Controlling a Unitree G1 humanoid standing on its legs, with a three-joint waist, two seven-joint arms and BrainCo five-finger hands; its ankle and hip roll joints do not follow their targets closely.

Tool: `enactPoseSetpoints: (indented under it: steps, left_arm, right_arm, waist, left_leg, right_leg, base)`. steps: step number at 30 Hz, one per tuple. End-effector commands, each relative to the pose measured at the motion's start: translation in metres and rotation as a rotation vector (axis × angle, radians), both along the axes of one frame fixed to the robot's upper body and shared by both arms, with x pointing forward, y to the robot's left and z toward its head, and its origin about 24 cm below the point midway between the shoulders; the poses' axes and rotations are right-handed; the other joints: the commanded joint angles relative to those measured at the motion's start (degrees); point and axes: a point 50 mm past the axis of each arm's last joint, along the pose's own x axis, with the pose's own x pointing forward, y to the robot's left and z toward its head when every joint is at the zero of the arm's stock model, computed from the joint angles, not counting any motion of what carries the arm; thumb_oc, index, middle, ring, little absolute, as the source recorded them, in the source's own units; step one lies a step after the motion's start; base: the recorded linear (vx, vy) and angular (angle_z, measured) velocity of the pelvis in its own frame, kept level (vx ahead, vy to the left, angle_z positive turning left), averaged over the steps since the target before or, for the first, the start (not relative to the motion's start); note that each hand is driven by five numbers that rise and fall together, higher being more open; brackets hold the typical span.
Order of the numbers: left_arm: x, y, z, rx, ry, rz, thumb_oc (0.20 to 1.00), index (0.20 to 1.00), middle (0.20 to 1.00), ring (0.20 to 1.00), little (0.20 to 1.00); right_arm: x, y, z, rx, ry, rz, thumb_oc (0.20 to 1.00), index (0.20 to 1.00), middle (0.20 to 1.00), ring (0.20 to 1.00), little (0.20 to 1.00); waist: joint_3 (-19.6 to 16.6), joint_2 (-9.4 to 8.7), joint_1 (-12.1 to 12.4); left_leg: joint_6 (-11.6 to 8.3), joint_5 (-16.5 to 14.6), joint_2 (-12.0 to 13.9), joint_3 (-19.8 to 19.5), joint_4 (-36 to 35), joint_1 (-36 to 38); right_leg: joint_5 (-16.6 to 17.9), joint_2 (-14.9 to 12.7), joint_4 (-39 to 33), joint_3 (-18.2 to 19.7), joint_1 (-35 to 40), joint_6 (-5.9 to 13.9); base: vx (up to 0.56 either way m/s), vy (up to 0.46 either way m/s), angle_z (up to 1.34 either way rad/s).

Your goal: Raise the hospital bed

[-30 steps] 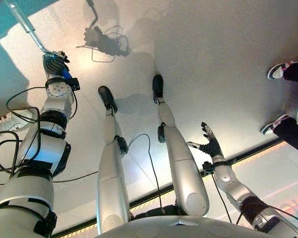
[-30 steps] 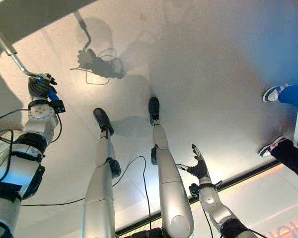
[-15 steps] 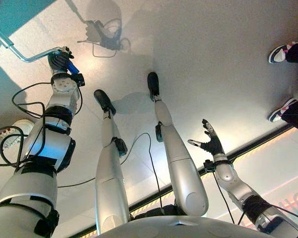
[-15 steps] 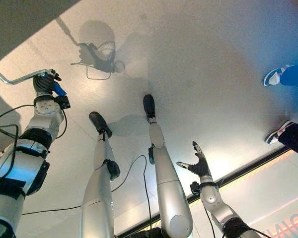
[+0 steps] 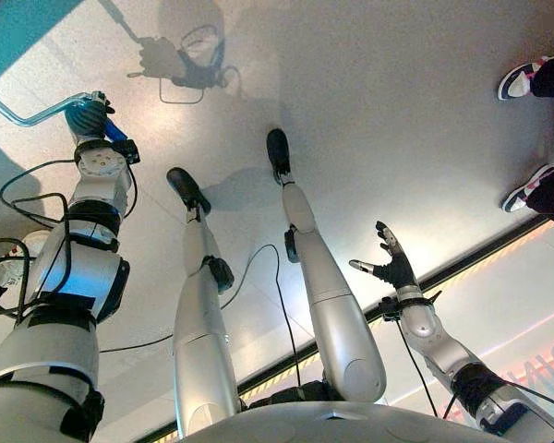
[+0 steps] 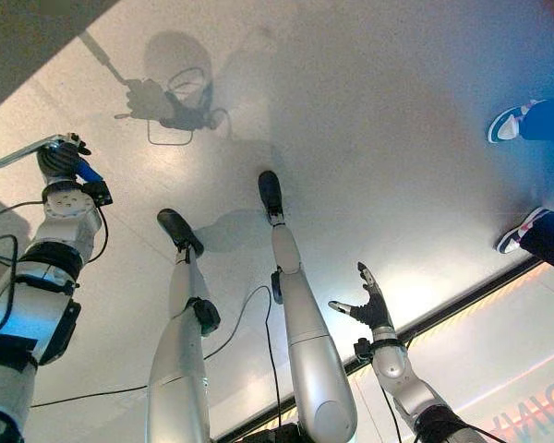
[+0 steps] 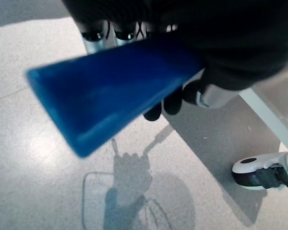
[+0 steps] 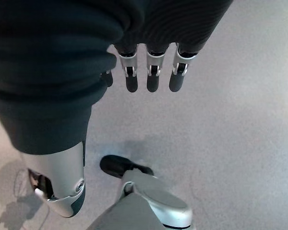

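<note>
The bed's crank is a bent silver rod (image 5: 26,113) with a blue grip (image 7: 110,91). My left hand (image 5: 87,118) is shut round that grip, high at the far left, with the rod running off level to the left. The left wrist view has my dark-tipped fingers (image 7: 153,111) curled under the blue grip. My right hand (image 5: 393,269) hangs open at the lower right, fingers (image 8: 151,72) straight and spread above the floor, holding nothing.
A white bed leg (image 7: 269,120) with a caster wheel (image 7: 264,172) stands close beside the crank. A person's shoes (image 5: 522,78) (image 5: 534,191) are on the floor at the far right. A dark and yellow strip (image 5: 462,268) crosses the floor near my right hand.
The crank rod has swung from pointing steeply up and left to lying nearly level, with my left hand still shut on its grip. The right hand has stayed open in place.
</note>
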Motion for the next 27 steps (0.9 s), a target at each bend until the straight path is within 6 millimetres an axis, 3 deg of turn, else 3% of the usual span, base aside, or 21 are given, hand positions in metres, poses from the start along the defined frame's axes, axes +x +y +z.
enactPoseSetpoints:
  steps: [1, 4, 5, 6, 27]
  left_arm:
    - [0.0179, -0.0362, 0.0346, 0.029, -0.101, -0.129, 0.200, 0.200, 0.200, 0.200, 0.200]
    - [0.0183, -0.0371, 0.0341, 0.022, -0.102, -0.133, 0.225, 0.225, 0.225, 0.225, 0.225]
    - [0.0182, -0.0371, 0.0338, 0.021, -0.101, -0.134, 0.438, 0.438, 0.438, 0.438, 0.438]
    - [0.0181, -0.0366, 0.0329, 0.024, -0.097, -0.136, 1.000, 1.000, 1.000, 1.000, 1.000]
    - [0.0186, -0.0396, 0.0261, 0.021, -0.077, -0.151, 1.000, 1.000, 1.000, 1.000, 1.000]
  right_arm:
    - [-0.0223, -0.0044, -0.0082, -0.019, 0.028, 0.022, 1.000, 1.000, 1.000, 1.000, 1.000]
    - [-0.0226, -0.0040, -0.0089, -0.019, 0.029, 0.023, 1.000, 1.000, 1.000, 1.000, 1.000]
    - [-0.0222, -0.0039, -0.0089, -0.018, 0.029, 0.023, 1.000, 1.000, 1.000, 1.000, 1.000]
    - [-0.0224, -0.0043, -0.0091, -0.019, 0.031, 0.021, 1.000, 1.000, 1.000, 1.000, 1.000]
    - [-0.0225, -0.0071, -0.0122, -0.042, 0.049, 0.022, 1.000, 1.000, 1.000, 1.000, 1.000]
  waist:
    - [0.54, -1.93, 0.05]
    - [0.54, -1.73, 0.27]
    - [0.54, -1.66, 0.32]
    - [0.54, -1.60, 0.39]
    - [0.54, -1.55, 1.25]
  left_leg:
    - [-0.89, -2.16, -0.12, -1.54, 0.63, 5.60]
    - [-0.87, -2.11, -0.25, -1.72, 0.59, 5.77]
    - [-0.89, -2.12, -0.27, -1.83, 0.57, 5.83]
    - [-0.89, -2.12, -0.28, -1.93, 0.53, 5.94]
    - [-1.06, -1.80, -0.40, -3.07, 0.22, 6.86]
  right_leg:
    - [-2.71, -0.36, 5.38, -0.79, -0.01, 5.25]
    - [-2.82, -0.44, 5.45, -1.14, 0.31, 5.17]
    - [-2.82, -0.49, 5.44, -1.25, 0.36, 5.17]
    - [-2.82, -0.49, 5.38, -1.29, 0.51, 5.14]
    - [-2.65, -1.26, 5.09, -2.84, 1.89, 5.14]
  base:
    - [0.00, 0.000, 0.00]
    - [0.00, 0.000, 0.00]
    - [0.00, 0.000, 0.00]
    - [0.00, 0.000, 0.00]
    - [0.00, 0.001, 0.01]
